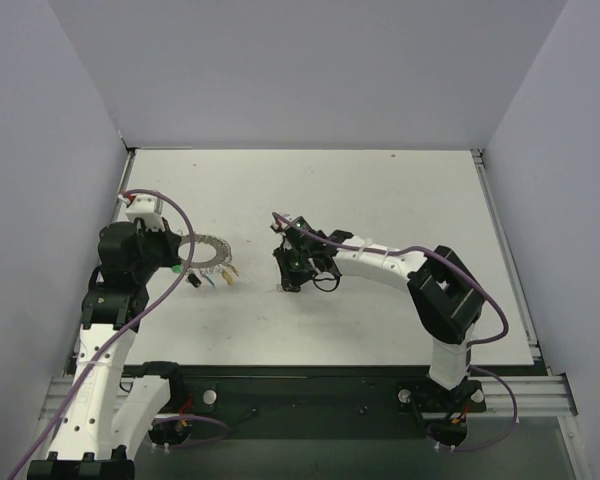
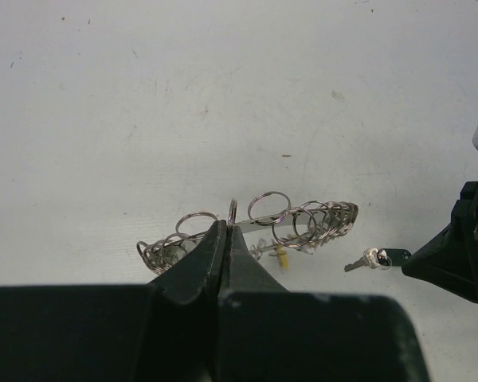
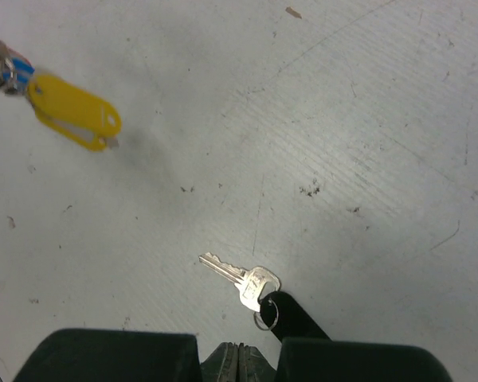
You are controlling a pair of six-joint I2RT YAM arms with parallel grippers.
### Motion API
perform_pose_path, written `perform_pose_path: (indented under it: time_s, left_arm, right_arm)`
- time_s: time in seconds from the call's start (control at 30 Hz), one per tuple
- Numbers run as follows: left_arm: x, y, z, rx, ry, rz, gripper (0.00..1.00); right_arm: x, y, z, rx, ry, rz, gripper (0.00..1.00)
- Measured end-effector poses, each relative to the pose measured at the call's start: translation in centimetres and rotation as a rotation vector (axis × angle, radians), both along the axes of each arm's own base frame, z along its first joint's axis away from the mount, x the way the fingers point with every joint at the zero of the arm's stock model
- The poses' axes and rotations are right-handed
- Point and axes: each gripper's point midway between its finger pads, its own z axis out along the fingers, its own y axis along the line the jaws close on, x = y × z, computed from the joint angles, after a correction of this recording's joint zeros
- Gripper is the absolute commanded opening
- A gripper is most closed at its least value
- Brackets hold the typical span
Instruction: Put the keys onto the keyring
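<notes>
The keyring (image 2: 259, 224) is a silvery hoop rimmed with many small split rings, seen edge-on and lifted well off the table. My left gripper (image 2: 225, 225) is shut on its near rim. A yellow key (image 2: 280, 255) hangs under it. From above, the keyring (image 1: 206, 250) sits at my left gripper (image 1: 183, 257). A silver key (image 3: 240, 278) with a black tag (image 3: 299, 318) lies flat on the table. My right gripper (image 3: 237, 356) is shut just left of that tag with nothing between its fingers. A yellow tag (image 3: 72, 111) hangs from the keyring.
Grey walls close in the white table (image 1: 380, 200) on three sides. In the left wrist view my right gripper (image 2: 430, 253) reaches in from the right, with the black-tagged key (image 2: 373, 259) at its tip. Coloured keys (image 1: 212, 277) trail below the hoop.
</notes>
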Motion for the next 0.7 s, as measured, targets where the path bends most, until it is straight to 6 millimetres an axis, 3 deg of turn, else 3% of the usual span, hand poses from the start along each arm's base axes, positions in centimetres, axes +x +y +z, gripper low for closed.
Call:
perform_pose_path:
  time_s: [0.07,0.1,0.2,0.33,0.7]
  left_arm:
    - [0.0,0.0,0.0,-0.001,0.001,-0.002,0.0]
    - [0.0,-0.1,-0.1,-0.001,0.002,-0.004,0.0]
    - [0.0,-0.1,-0.1,-0.003,0.001,-0.007,0.0]
    - [0.0,-0.2,0.0,-0.004,0.001,-0.011,0.0]
    - [-0.1,-0.5,-0.3,-0.011,0.005,-0.028,0.0]
  right_arm:
    - [-0.4,-0.4,-0.2,-0.005,0.002,0.006,0.12]
    - [-0.6,-0.6,-0.4,-0.012,0.007,0.007,0.25]
    - [-1.1,-1.5,-1.3,-0.041,0.017,0.005,0.41]
    - [-1.1,-1.9,-1.7,-0.06,0.016,0.001,0.48]
    - [-0.1,-0.7,-2.2,-0.056,0.017,-0.014,0.48]
